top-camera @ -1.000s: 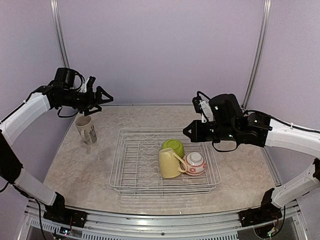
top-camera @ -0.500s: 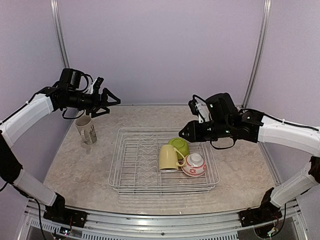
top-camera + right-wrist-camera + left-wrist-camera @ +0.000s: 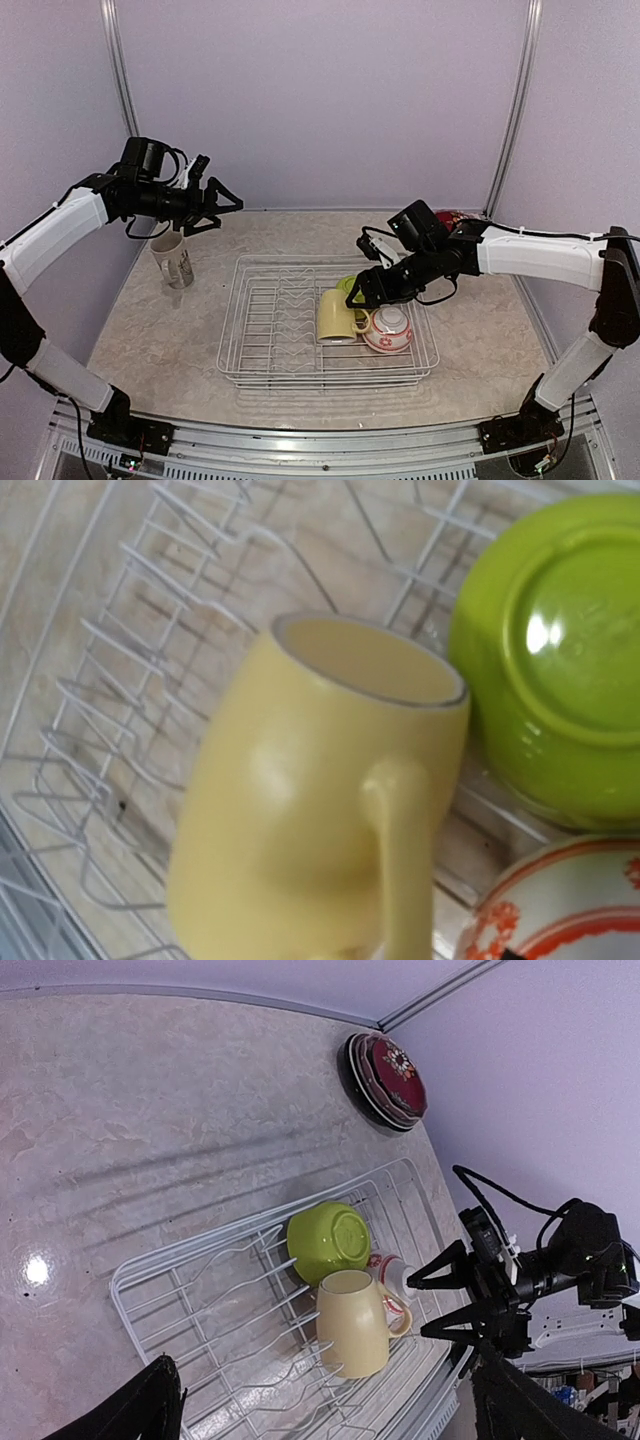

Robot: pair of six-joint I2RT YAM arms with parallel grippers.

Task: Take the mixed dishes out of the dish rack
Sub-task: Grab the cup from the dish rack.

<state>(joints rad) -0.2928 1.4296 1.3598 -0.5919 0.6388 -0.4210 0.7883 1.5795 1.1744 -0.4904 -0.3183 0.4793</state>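
The white wire dish rack (image 3: 229,335) holds a pale yellow mug (image 3: 336,320) standing on end, a lime-green bowl (image 3: 351,285) upside down and a small white-and-red bowl (image 3: 391,328). My right gripper (image 3: 358,298) hangs open just above the yellow mug (image 3: 355,1328) and touches nothing; its spread fingers (image 3: 440,1266) show in the left wrist view. The right wrist view is filled by the mug (image 3: 310,820), with the green bowl (image 3: 560,660) beside it. My left gripper (image 3: 222,207) is open and empty, high over a tall cream printed mug (image 3: 173,260) standing on the table.
A stack of plates (image 3: 388,1078) with a dark red patterned one on top lies at the table's far right corner, mostly behind the right arm (image 3: 520,252) in the top view. Upright tines (image 3: 250,1310) fill the rack's left half.
The right gripper has gone from shut to open and has dropped down and left to the yellow mug. The left arm shifted slightly right, then held still.
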